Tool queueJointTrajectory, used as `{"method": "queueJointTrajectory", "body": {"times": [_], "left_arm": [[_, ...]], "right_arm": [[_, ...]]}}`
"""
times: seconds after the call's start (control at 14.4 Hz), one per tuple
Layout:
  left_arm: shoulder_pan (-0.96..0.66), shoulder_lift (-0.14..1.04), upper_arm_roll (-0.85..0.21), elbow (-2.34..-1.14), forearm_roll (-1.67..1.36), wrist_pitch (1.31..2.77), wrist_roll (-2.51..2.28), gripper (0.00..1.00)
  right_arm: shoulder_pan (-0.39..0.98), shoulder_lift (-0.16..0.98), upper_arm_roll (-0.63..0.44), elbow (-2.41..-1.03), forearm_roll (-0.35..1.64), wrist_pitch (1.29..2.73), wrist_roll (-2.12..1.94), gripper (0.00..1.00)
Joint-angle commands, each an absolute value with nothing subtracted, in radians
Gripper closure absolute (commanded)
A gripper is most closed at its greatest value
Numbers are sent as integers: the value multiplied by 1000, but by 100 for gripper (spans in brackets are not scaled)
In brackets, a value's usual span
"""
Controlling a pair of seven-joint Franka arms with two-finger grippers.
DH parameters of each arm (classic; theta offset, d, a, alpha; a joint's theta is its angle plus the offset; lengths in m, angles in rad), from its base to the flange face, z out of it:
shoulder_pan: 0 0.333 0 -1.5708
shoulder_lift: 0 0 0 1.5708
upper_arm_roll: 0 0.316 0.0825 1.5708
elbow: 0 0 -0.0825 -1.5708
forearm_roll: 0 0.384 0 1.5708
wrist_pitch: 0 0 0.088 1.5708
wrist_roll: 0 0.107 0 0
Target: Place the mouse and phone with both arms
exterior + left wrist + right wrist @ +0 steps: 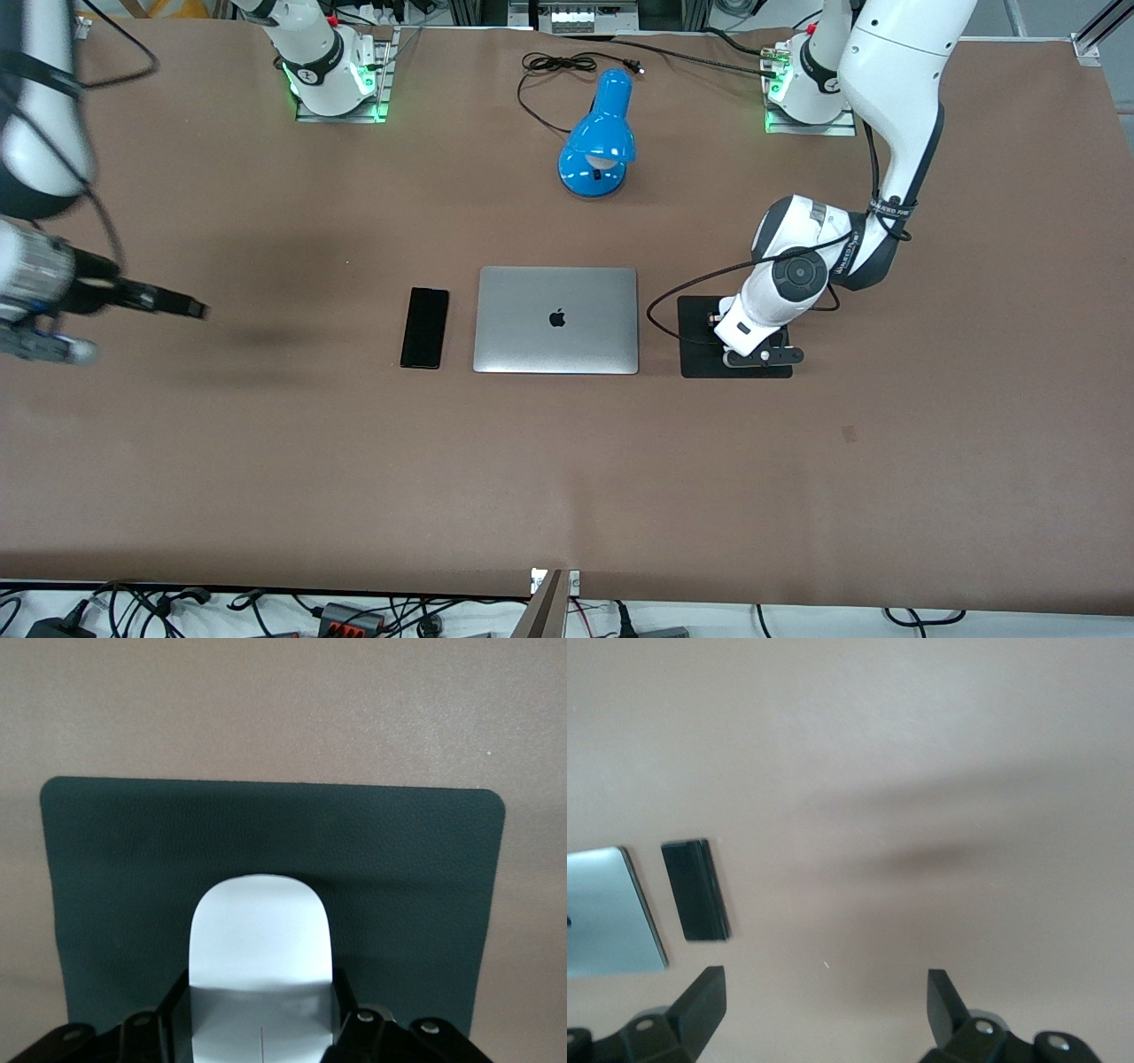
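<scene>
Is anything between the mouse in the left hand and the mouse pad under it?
Nothing visible. The left hand holds the mouse directly over the mouse pad, whose surface around it is bare.

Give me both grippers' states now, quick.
Left gripper: shut on the mouse, over the mouse pad.
Right gripper: open, holding nothing.
</scene>
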State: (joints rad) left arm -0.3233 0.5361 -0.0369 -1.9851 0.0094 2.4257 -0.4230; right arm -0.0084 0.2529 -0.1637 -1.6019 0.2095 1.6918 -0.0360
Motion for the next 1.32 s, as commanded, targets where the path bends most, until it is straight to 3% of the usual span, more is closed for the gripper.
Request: {"method": "queueJointTrajectory", "body": {"times": [0.0,0.28,0.49,0.9,1.25], "left_arm": [[-327,525,-32,-2000,38,2456,-436,0],[-307,474,-31,-1990,38,2439,-433,0],[-284,420,-32,-1935,38,2292,-433,0],[-252,411,-32,-1518,38,1691,-375,0],[-161,399,-32,-1263,37,1410,-168,0]], "right_arm": [[-34,212,-146,-1585,184,1646,-51,0],[-86,109,-140,-1656,149,1756,-49,0],[-97,29,-141,-1689,147,1728,-57,0],[-87,-14,-138,-1690,146,1698,-52,0],[-97,-17,-135,-1687,71,1707,-45,0]]}}
